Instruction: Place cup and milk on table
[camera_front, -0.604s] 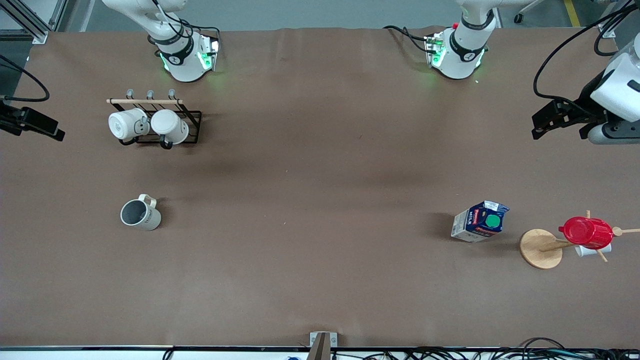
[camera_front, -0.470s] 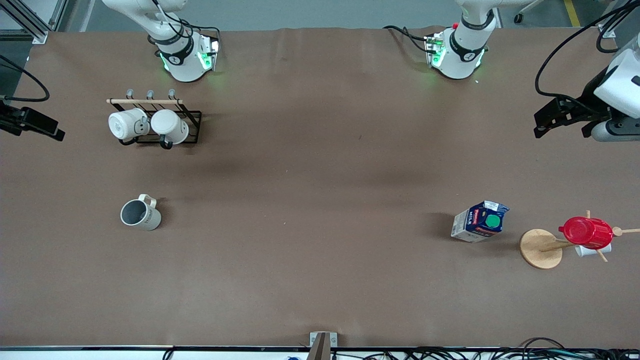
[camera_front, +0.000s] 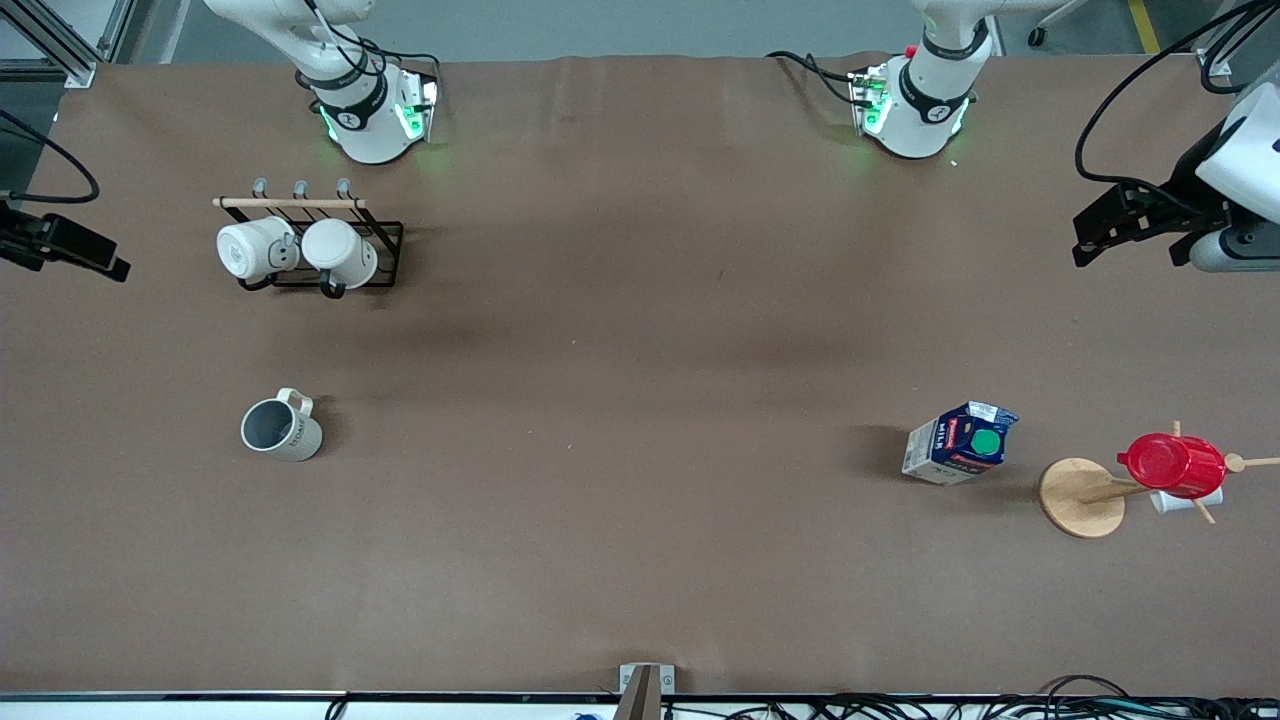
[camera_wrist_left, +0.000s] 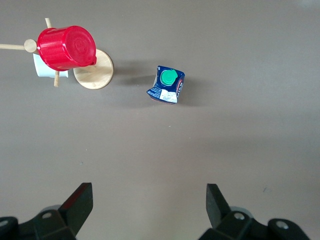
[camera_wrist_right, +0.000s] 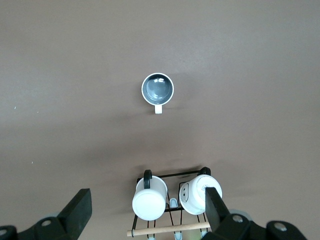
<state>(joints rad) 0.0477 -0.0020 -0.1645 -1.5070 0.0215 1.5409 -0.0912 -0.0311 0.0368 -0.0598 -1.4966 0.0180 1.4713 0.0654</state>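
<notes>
Front view: left gripper (camera_front: 1095, 238) withdrawn farther toward table (camera_front: 640, 560) edge; both jaws wide, empty.

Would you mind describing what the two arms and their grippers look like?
Both arms are glossy white with black joint bands, green lights glowing at their bases and black cables trailing. The left gripper is black beneath a white and grey wrist; the right gripper is black too. Fingertips are black wedges.

brown table (camera_front: 640, 330) carries cup (camera_front: 281, 428), milk (camera_front: 958, 443), mug rack (camera_front: 305, 243), wooden stand (camera_front: 1083, 497).
</notes>
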